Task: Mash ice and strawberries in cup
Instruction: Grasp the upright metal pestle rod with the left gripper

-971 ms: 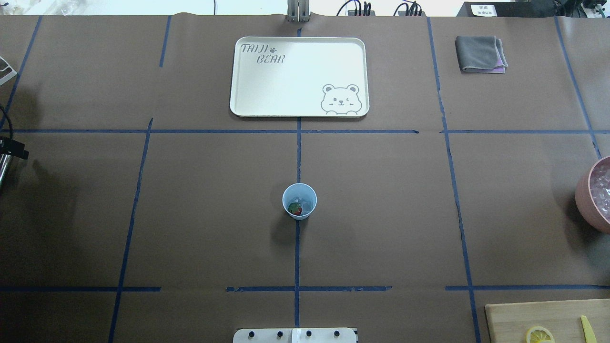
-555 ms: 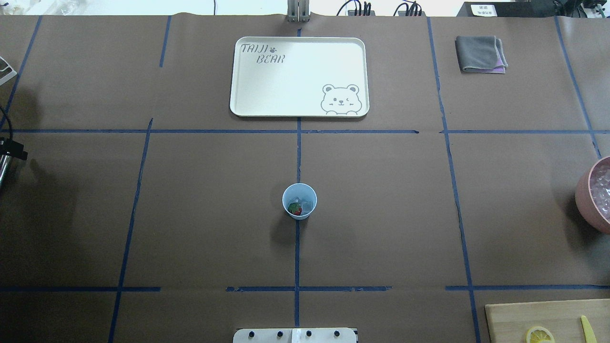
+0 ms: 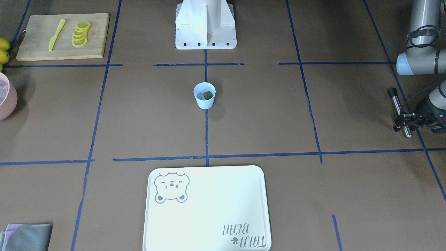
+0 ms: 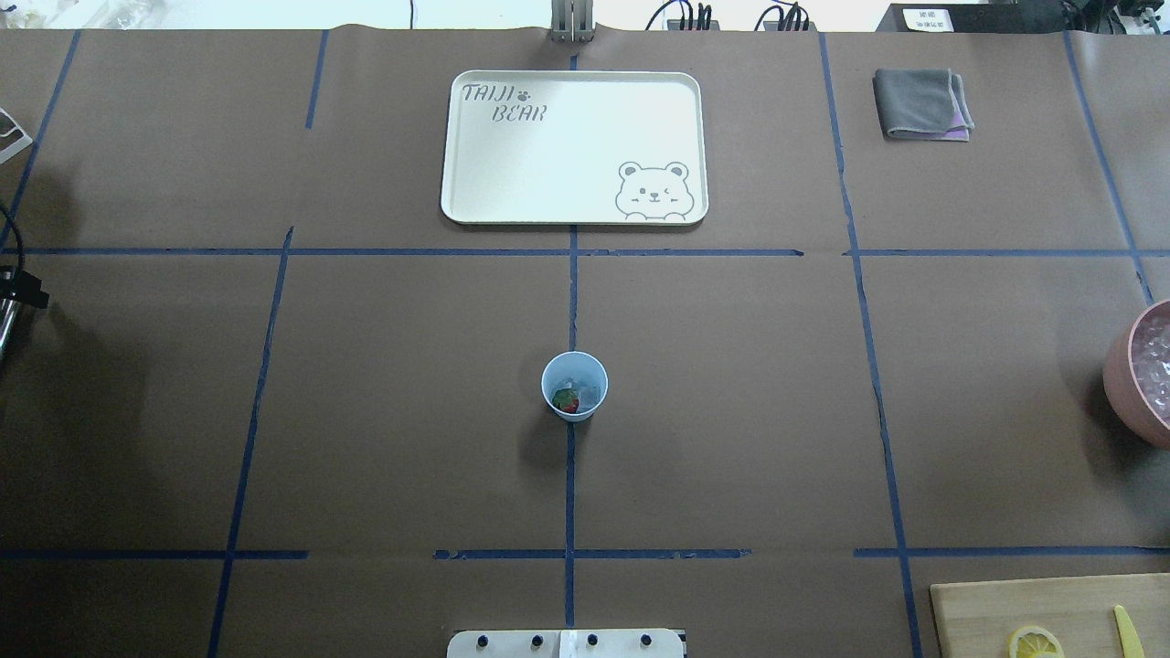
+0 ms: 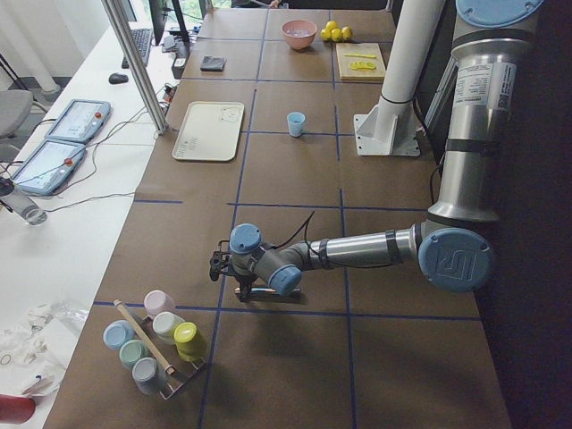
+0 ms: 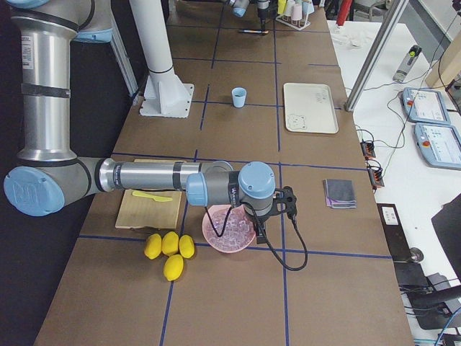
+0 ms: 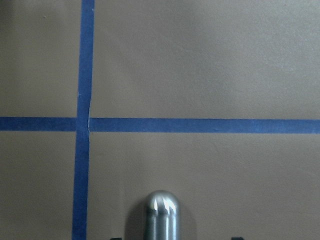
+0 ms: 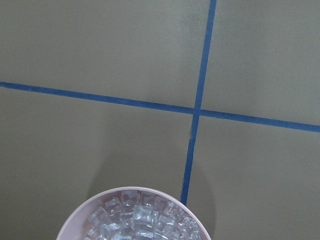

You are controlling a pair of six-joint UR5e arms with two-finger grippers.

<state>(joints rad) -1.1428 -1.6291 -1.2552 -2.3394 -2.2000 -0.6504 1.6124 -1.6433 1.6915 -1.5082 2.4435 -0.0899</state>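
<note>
The light-blue cup (image 4: 574,386) stands upright at the table's middle, on the blue centre line. Inside it lie the red strawberry (image 4: 567,400) with its green cap and a clear piece of ice (image 4: 588,391). The front-facing view shows the same cup (image 3: 204,95). My left gripper (image 3: 405,118) is far off at the table's left end, low over the paper, closing on a metal muddler rod (image 3: 399,112). The rod's rounded tip (image 7: 161,212) shows in the left wrist view. My right gripper (image 6: 259,229) hangs beside the pink bowl; whether it is open or shut I cannot tell.
A pink bowl (image 4: 1122,375) of ice cubes sits at the right edge. A cutting board (image 3: 62,36) holds lemon slices and a yellow knife, with whole lemons (image 6: 169,249) beside it. A white bear tray (image 4: 574,146) and a grey cloth (image 4: 921,103) lie at the back. A rack of pastel cups (image 5: 156,344) stands at the left end.
The left gripper's visible part at the overhead view's left edge has slid slightly farther left as the gripper closes. The cup and its contents have not moved.
</note>
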